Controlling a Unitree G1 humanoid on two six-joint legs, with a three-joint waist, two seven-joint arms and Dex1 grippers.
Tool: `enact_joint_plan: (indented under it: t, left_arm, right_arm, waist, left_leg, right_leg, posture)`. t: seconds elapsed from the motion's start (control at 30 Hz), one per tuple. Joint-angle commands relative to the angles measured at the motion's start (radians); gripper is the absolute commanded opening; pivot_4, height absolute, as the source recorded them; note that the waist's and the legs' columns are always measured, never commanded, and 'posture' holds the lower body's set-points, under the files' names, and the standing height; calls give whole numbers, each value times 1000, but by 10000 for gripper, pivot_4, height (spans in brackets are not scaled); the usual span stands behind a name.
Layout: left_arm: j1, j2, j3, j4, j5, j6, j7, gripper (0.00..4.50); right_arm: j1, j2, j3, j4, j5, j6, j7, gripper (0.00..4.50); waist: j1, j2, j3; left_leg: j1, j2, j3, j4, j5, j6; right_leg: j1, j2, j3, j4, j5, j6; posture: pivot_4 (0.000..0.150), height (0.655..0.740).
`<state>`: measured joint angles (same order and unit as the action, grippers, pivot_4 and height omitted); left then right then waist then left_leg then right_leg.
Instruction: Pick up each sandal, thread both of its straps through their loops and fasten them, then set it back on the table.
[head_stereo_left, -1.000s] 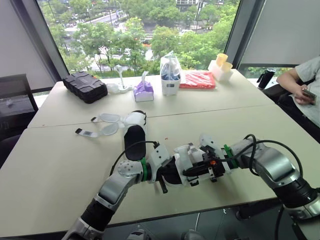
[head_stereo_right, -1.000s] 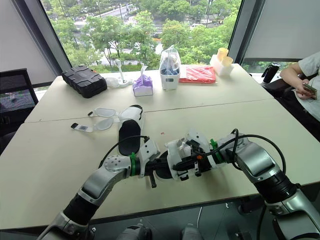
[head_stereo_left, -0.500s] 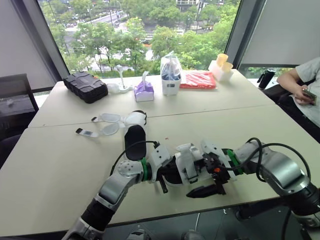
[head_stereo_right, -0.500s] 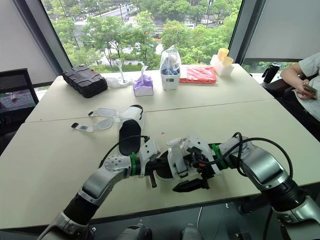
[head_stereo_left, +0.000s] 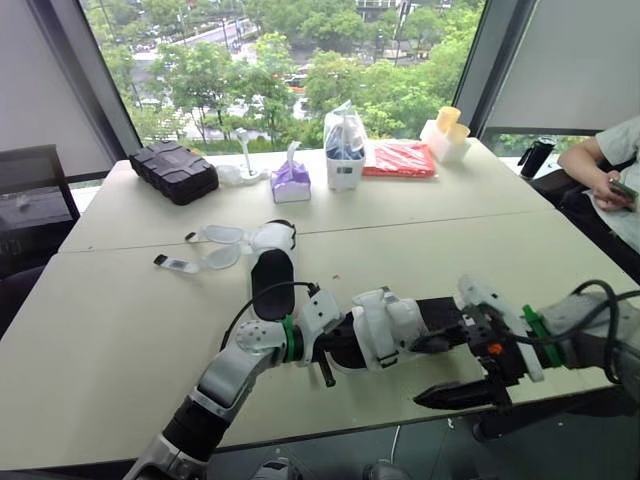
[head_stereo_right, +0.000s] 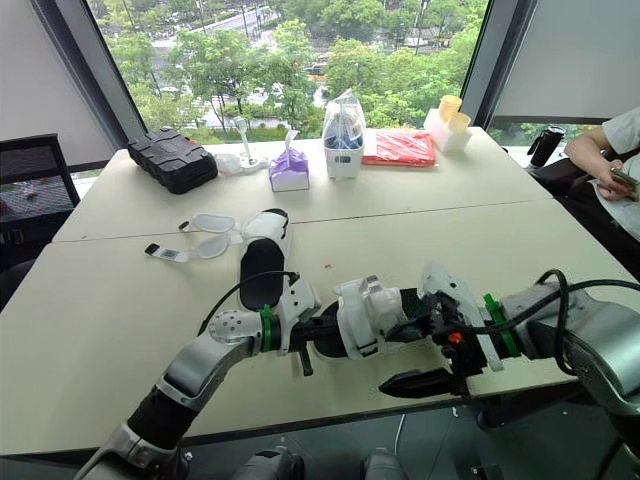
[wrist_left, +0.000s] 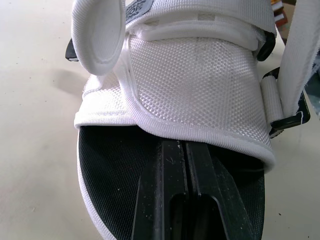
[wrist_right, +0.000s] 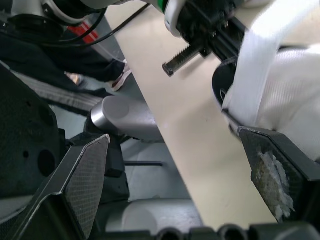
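Right tool (head_stereo_left: 452, 370), fingers spread wide and empty, sits at lower right of the head view. The white sandal (head_stereo_left: 380, 328) lies just to its left at frame centre on the desk (head_stereo_left: 120, 300), its long axis running across the frame. Left tool (wrist_left: 185, 190), fingers pressed together, rests on the insole under the upper. Half a second ago the right tool was against the straps; it has since drawn clear.
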<state>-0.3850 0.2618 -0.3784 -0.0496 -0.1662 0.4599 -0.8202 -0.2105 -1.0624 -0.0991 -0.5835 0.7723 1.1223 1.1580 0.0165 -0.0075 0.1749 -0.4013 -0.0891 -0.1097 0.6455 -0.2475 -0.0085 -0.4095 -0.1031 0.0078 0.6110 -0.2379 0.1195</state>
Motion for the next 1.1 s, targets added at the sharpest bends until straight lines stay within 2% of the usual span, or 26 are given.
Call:
enact_joint_plan:
  t: [0.03, 0.27, 0.63, 1.1]
  left_arm:
    - [19, 9, -20, 49, 17, 13, 1, 0]
    - [13, 13, -22, 55, 20, 5, -8, 0]
    - [9, 14, -22, 55, 22, 5, -11, 0]
    - [9, 12, -21, 49, 18, 16, -6, 0]
  right_arm:
    - [57, 44, 3, -19, -21, -44, -81, 44630]
    - [107, 133, 39, 21, -82, -130, -190, 44630]
    - [113, 194, 56, -1, -59, -133, -268, 44630]
    - [73, 186, 114, 8, -29, -120, -226, 44630]
  waist:
    - [0, 0, 0]
    - [-1, 0, 0]
    - [-1, 0, 0]
    - [-4, 0, 0]
  left_leg:
    - [0, 0, 0, 0, 0, 0]
    - [0, 0, 0, 1, 0, 0]
    - [0, 0, -1, 1, 0, 0]
    - [1, 1, -1, 0, 0, 0]
  right_leg:
    - [0, 0, 0, 0, 0, 0]
    - [0, 0, 0, 0, 0, 0]
    - [0, 0, -1, 0, 0, 0]
    - [0, 1, -1, 0, 0, 0]
  posture:
    - [1500, 7400]
    - [1500, 7400]
    - [1500, 7400]
    - [1500, 7400]
